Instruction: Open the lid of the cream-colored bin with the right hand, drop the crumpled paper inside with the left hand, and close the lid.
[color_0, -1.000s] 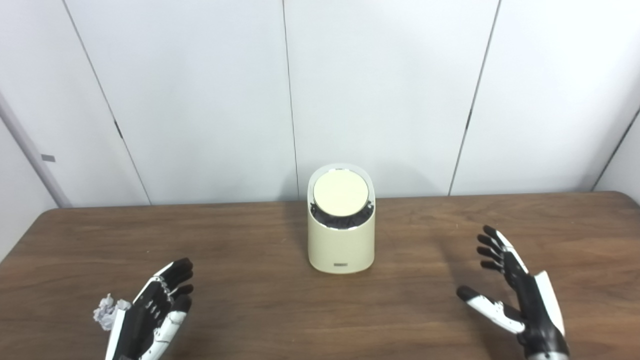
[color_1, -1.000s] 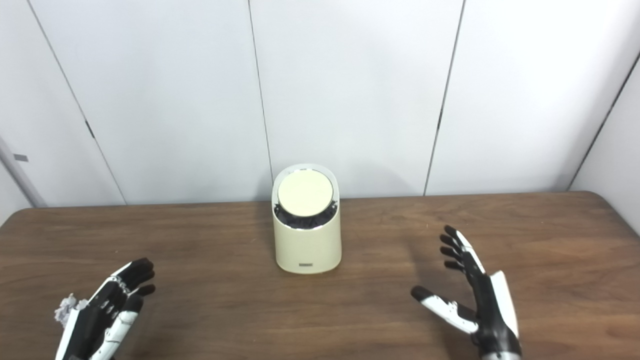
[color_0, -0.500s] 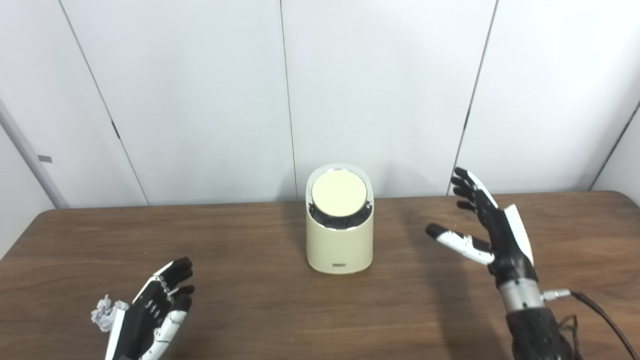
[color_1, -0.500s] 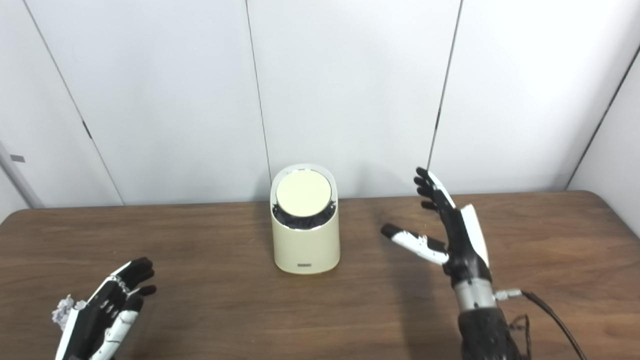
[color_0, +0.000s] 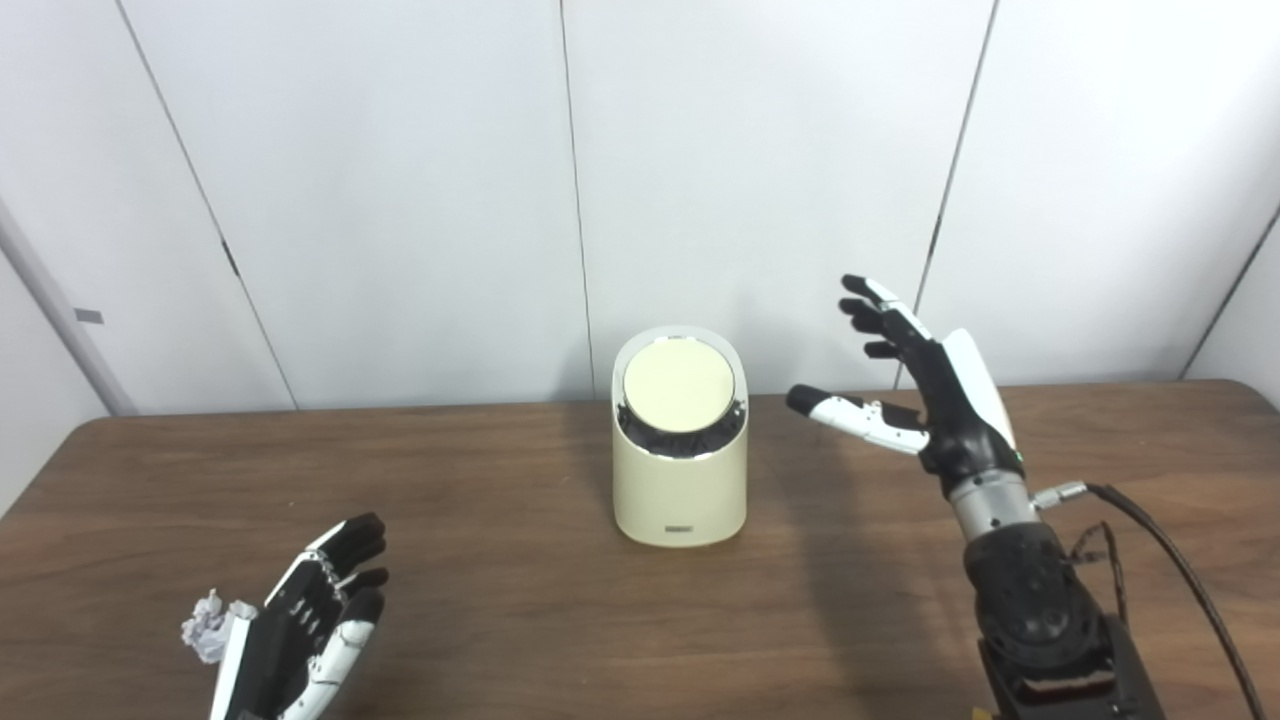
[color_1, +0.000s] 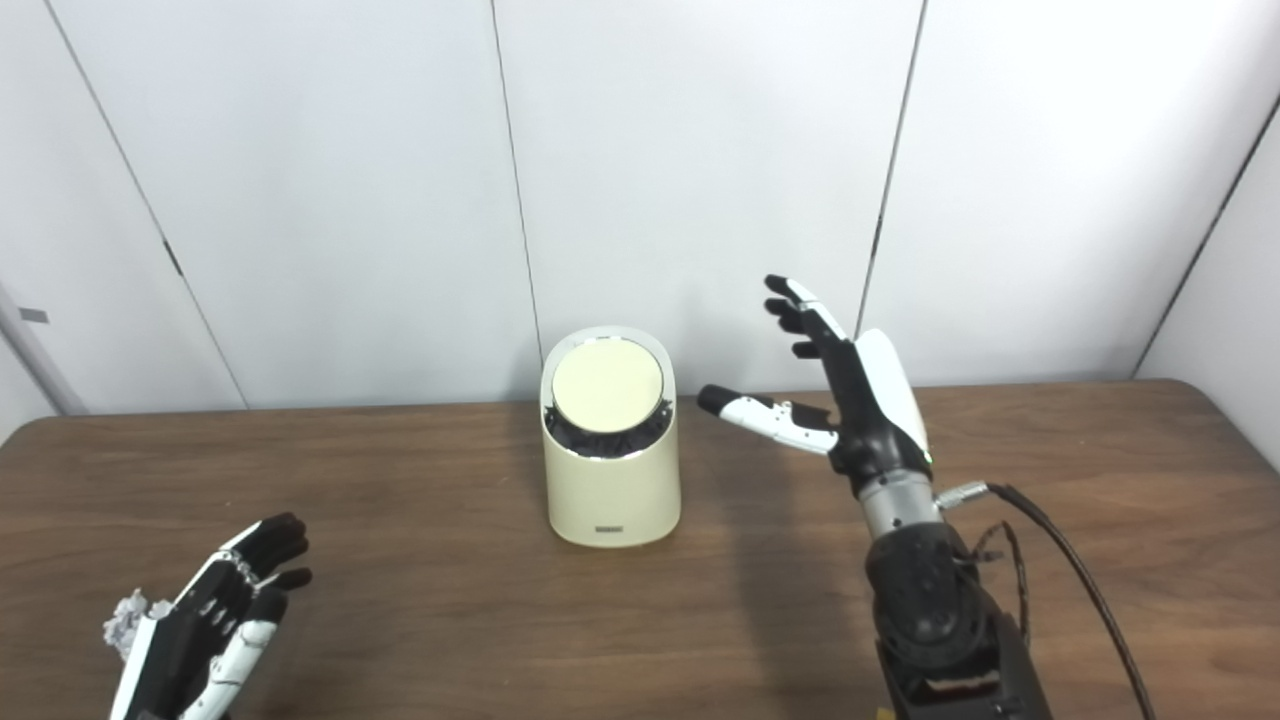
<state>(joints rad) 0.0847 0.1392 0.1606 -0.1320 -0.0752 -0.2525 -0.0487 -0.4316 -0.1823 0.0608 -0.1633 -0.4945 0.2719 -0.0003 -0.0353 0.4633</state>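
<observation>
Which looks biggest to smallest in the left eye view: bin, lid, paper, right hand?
1. Bin and right hand: similar in extent, and the raised hand may be nearer the camera, so unranked.
2. Lid.
3. Paper, smallest, partly hidden behind the left hand.

A cream-colored bin (color_0: 680, 470) is seen upright on a brown wooden table (color_0: 500, 560), its round lid (color_0: 678, 386) closed and tilted toward the viewer. To its right, the right hand (color_0: 925, 385) is raised above the table, fingers spread, thumb pointed toward the bin without touching it. At lower left, the left hand (color_0: 305, 625) is held open, with crumpled paper (color_0: 208, 628) just beside it.
</observation>
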